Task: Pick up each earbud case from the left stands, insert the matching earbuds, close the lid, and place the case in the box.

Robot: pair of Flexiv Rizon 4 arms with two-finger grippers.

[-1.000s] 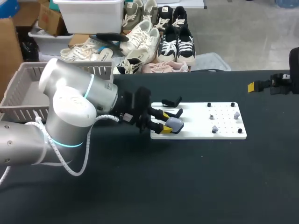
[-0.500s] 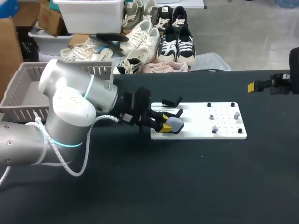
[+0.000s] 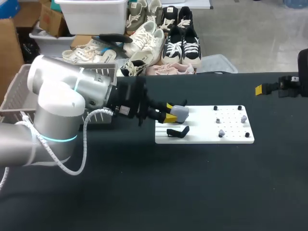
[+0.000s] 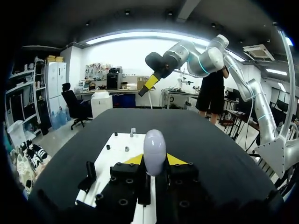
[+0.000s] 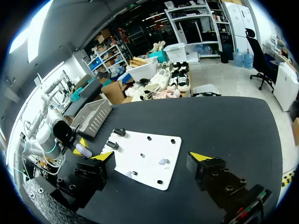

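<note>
The left pincer [image 3: 171,113], pinching the pale grey oval earbud case [image 3: 180,112], has lifted it off the black forked stand [image 3: 177,131], now bare at the white pegged board's [image 3: 231,137] 8 o'clock. The case hangs over the board's 10 o'clock corner. Pick-up looks done, and the small grey earbuds [image 3: 222,132] come next. The right pincer [image 5: 153,157] sits spread at the counter's [image 3: 192,192] 2 o'clock.

earbud case [image 3: 180,112]: grey | board [image 3: 231,137]: white | stand [image 3: 177,131]: black | table [image 3: 192,187]: black | left claw [image 3: 170,112] tips: yellow | basket [image 3: 13,98]: grey
</note>
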